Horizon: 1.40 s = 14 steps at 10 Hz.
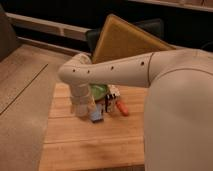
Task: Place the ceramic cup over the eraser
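My white arm reaches in from the right, bends at the elbow and points down onto the wooden table (75,145). The gripper (83,110) is at its lower end, just left of a flat blue block (96,116). The white end of the arm there cannot be told apart from a white ceramic cup, so I cannot make out the cup. A small white-and-black eraser (113,98) stands right of the gripper, in front of the green bowl (100,90). A small orange-red piece (122,108) lies right of the eraser.
A large tan board (125,42) leans behind the table against a dark chair (150,27). The table's left edge drops to a brown floor (25,100). My arm's bulky body fills the right side.
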{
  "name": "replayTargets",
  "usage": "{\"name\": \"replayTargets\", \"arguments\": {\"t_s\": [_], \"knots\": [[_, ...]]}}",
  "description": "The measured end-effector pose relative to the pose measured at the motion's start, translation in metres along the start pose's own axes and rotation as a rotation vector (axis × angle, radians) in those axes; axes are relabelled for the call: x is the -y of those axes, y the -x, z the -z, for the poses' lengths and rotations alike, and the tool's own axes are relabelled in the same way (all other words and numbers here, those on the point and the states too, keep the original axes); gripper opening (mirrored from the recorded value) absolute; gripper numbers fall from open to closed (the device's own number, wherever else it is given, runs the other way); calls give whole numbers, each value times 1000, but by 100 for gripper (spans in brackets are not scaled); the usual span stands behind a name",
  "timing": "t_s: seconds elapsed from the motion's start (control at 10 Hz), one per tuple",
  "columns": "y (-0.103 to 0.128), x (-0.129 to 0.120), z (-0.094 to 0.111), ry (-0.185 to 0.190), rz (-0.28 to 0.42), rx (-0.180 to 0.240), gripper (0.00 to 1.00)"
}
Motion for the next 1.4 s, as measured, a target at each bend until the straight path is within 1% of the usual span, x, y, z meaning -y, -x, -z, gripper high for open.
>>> {"name": "replayTargets", "arguments": {"t_s": [1.2,1.3,1.4], "knots": [[0,0,1,0,0,2,65],[0,0,1,0,1,3,65],[3,-1,3,1,5,14,65]]}}
